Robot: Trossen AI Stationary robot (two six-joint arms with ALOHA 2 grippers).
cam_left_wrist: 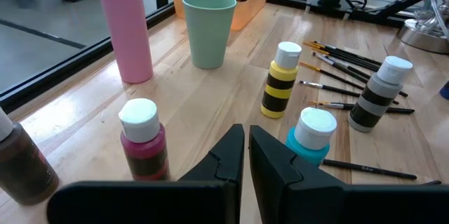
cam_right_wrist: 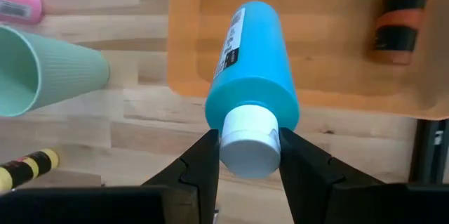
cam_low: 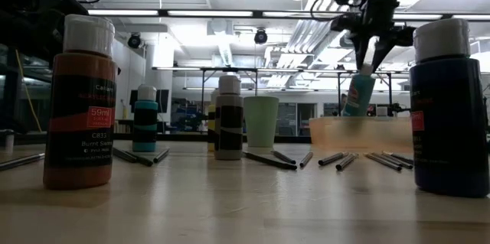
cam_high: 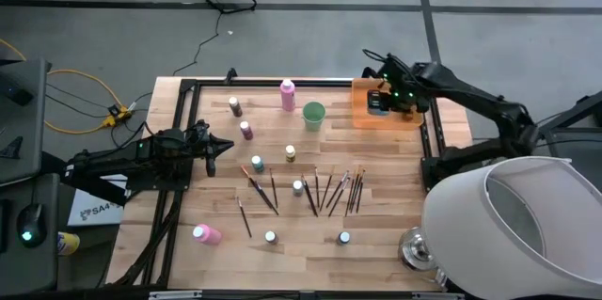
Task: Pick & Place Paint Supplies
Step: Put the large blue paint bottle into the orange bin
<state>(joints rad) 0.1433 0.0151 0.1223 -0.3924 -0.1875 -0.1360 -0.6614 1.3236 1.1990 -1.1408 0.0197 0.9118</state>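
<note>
My right gripper [cam_right_wrist: 247,155] is at the far right of the table, over the flat orange tray [cam_right_wrist: 330,55], shut on a teal bottle [cam_right_wrist: 252,62]. In the low view the teal bottle [cam_low: 357,95] hangs tilted just above the tray [cam_low: 360,133]. A small orange-banded bottle [cam_right_wrist: 396,24] lies in the tray. Several small paint bottles [cam_high: 257,164], a standing pink bottle [cam_high: 287,95], a lying pink bottle [cam_high: 207,234] and dark brushes [cam_high: 324,192] are spread over the table. My left gripper [cam_left_wrist: 245,154] waits shut at the table's left [cam_high: 226,147]. My right gripper pinches the teal bottle's white cap [cam_right_wrist: 247,140] between its two fingers [cam_right_wrist: 203,161], one on each side. The fingers come steeply from above. The bottle hangs below them, base end down and tilted, over the tray.
The light green cup [cam_high: 313,114] stands just left of the tray. A black metal frame [cam_high: 282,82] runs round the table's far and side edges. A white shade-like object [cam_high: 508,225] and a metal piece [cam_high: 414,248] sit at the near right corner.
</note>
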